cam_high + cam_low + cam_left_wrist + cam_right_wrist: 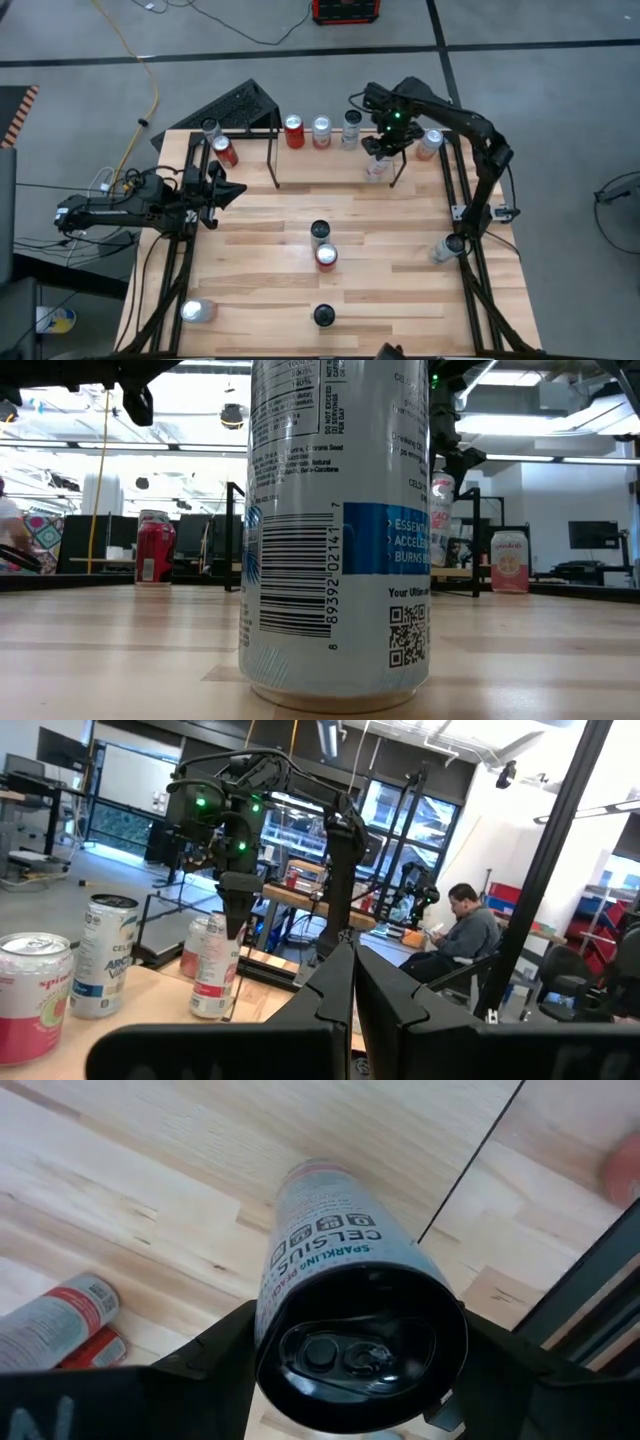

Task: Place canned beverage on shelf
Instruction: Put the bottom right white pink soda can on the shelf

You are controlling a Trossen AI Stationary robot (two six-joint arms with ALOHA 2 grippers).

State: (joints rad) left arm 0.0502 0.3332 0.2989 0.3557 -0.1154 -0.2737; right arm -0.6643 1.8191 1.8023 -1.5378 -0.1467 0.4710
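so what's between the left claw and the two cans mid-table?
Nothing. In the high view, only bare table lies between the shut left claw and the two cans.
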